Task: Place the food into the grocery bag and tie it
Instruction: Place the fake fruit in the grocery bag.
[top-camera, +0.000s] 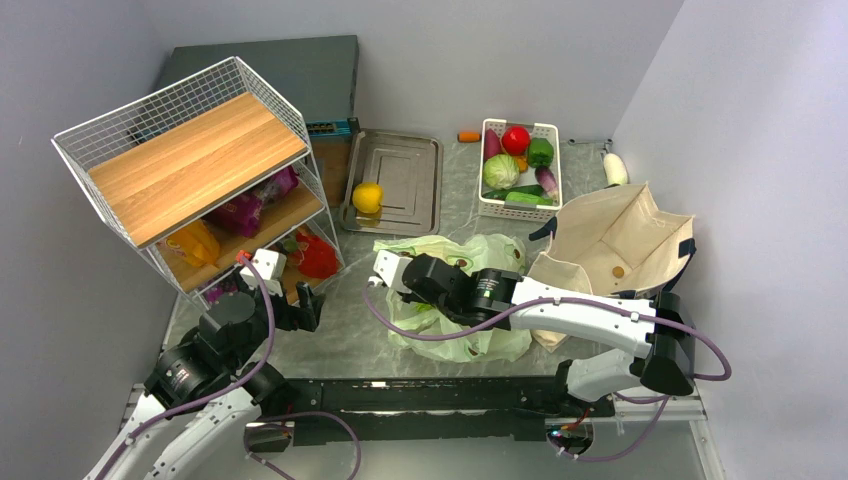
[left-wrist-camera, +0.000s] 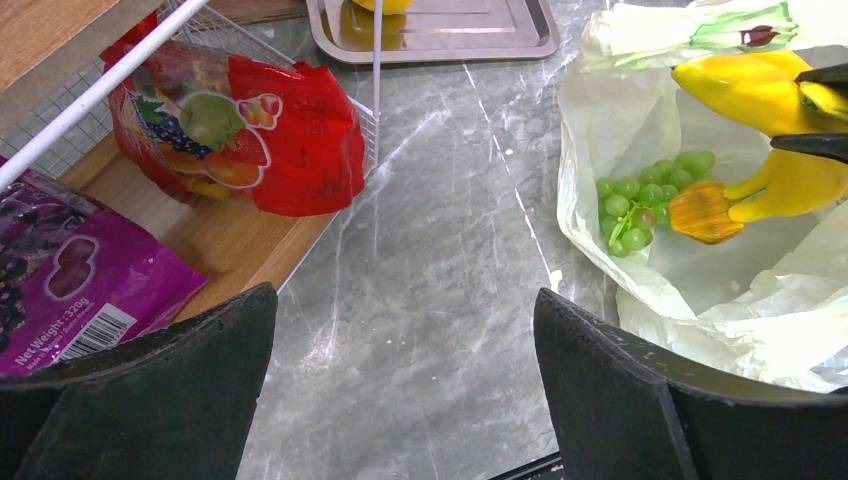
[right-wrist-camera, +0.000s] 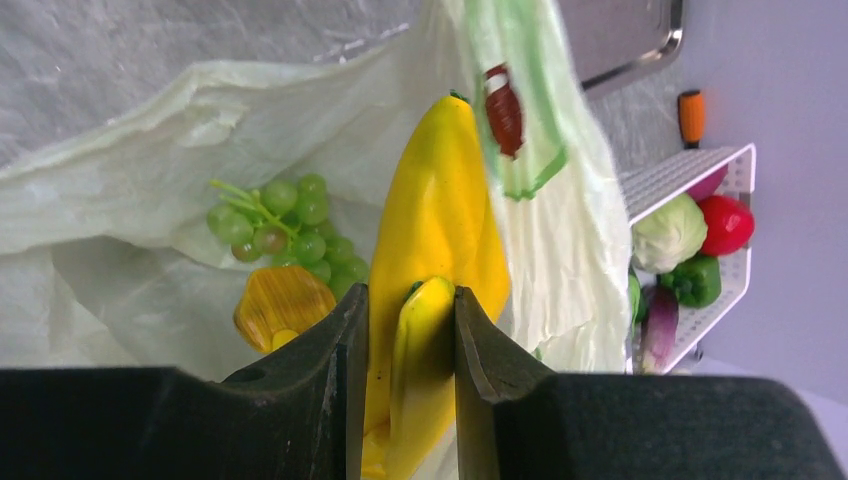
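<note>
The grocery bag lies open and crumpled at the table's middle, with a bunch of green grapes inside it. My right gripper is shut on one finger of the yellow bananas and holds the bunch in the bag's mouth, just above the grapes. The bunch's brown stem end points down beside the grapes. My left gripper stands open with nothing between its fingers, over bare tabletop left of the bag. A yellow lemon sits on the metal tray.
A wire shelf rack with snack packets stands close on the left. Behind the bag are a metal tray and a white basket of vegetables. A beige canvas tote stands open at the right.
</note>
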